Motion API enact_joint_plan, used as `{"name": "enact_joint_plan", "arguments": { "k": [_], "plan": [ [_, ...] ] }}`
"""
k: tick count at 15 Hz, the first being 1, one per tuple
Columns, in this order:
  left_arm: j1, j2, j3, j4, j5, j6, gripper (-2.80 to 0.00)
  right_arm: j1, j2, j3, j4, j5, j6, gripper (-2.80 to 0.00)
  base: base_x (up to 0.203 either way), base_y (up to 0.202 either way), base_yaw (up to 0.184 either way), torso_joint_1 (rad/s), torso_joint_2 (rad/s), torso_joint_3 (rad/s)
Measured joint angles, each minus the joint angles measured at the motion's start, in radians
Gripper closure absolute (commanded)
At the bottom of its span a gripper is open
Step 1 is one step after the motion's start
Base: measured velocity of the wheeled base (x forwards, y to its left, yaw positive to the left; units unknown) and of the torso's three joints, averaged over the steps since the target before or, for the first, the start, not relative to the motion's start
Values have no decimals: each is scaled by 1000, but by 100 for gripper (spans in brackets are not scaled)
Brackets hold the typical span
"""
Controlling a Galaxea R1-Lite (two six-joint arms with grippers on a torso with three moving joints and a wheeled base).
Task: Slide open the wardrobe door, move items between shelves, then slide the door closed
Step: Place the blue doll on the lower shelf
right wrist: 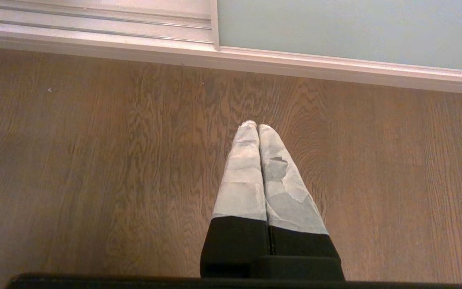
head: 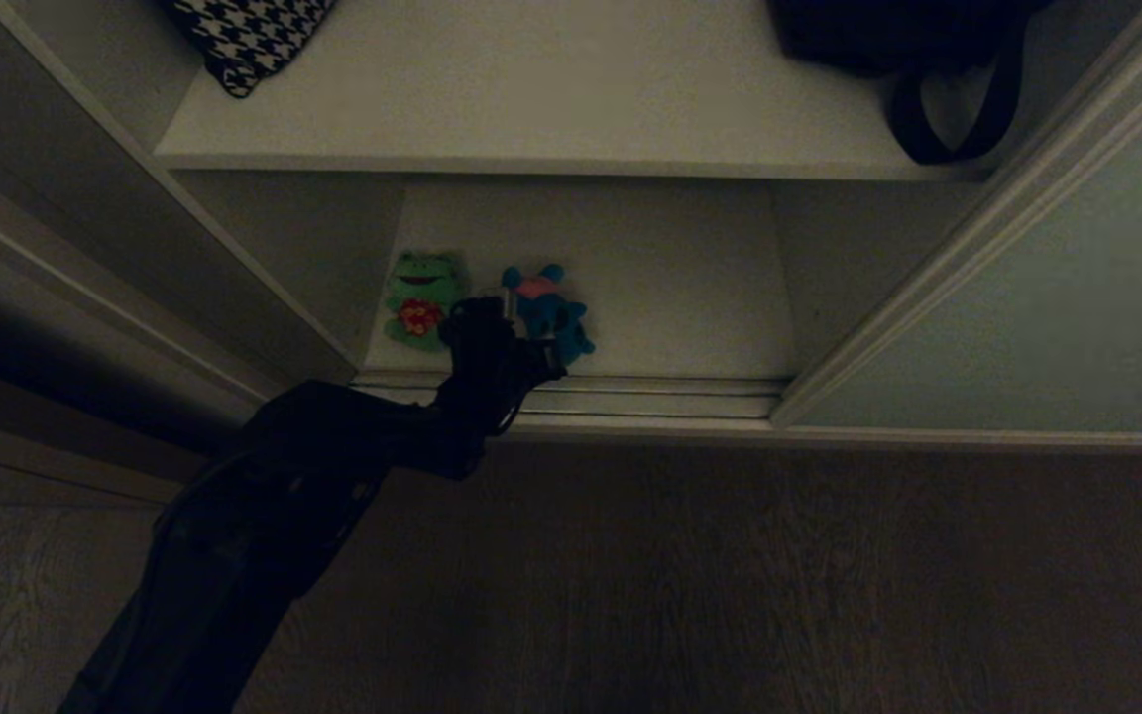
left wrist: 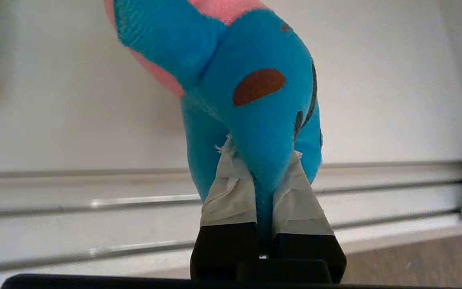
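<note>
With my left end effector (left wrist: 264, 176) clamped almost fully shut on one limb of the teal-blue plush (left wrist: 251, 80), I judge the toy to be light, soft and compressible: the pile bulges around the taped fingers (left wrist: 227, 188), so the pinch has squashed the stuffing thin. It should not slip easily, being fuzzy, though a hold on a limb alone may let the body swing or sag. A grip across the body would probably be steadier, but this one looks adequate for a light load.

My left arm reaches from low on my left, up and forward over the floor and the sliding track (head: 630, 397), wrist bent so the end effector points into the wardrobe. From the head view, the plush sits at the front edge of the lower shelf (head: 670, 288); I cannot tell whether it rests on the board or is just lifted. The green frog (head: 422, 297) lies just beside it, to the left.

My right end effector (right wrist: 258, 126) hangs parked over bare wood floor, fingers together, holding nothing.

Further off, the sliding wardrobe door (head: 1047, 327) stands pushed to the right. The upper shelf (head: 551, 109) carries a houndstooth cloth (head: 249, 40) and a black bag (head: 918, 50).
</note>
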Motion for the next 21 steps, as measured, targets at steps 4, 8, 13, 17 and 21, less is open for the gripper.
{"name": "enact_joint_plan", "arguments": {
  "k": [4,8,13,17,21],
  "plan": [
    [0,26,-8,-3,-1,-1,0,0,0,0,0,0,0,0,0,0,0,0,0,0],
    [-1,36,-9,-1,1,0,0,0,0,0,0,0,0,0,176,0,0,1,0,2],
    [5,41,-11,-15,49,69,0,0,0,0,0,0,1,0,19,0,1,2,1,0],
    [26,69,-16,-75,60,108,0,0,0,0,0,0,1,0,0,0,0,0,0,0],
    [47,95,-20,-135,51,107,0,0,0,0,-1,-1,1,0,0,0,0,0,0,0]
  ]
}}
